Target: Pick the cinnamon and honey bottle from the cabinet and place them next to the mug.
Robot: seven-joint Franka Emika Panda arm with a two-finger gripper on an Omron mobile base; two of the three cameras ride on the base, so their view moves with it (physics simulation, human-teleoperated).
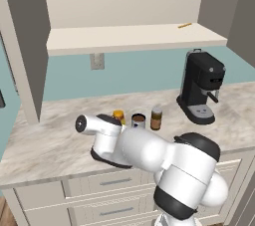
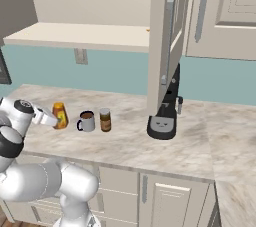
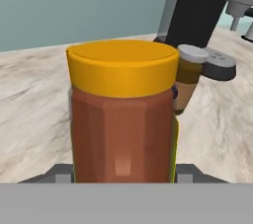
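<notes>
My fingers are closed around the honey bottle (image 3: 123,119), standing it on the counter (image 2: 150,146) just beside the mug (image 2: 86,121). The cinnamon (image 2: 105,119) already sits on the mug's other side, so I judge letting go comes next.

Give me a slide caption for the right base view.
Gripper shut on honey bottle, standing on the counter beside mug and cinnamon.

All three stand upright in a row mid-counter, nearer the front edge: amber honey bottle (image 2: 60,115) with yellow cap leftmost, blue-grey mug (image 2: 87,121) of brown liquid beside it, brown cinnamon (image 2: 105,119) jar just right, under the open shelf (image 1: 134,38).
</notes>
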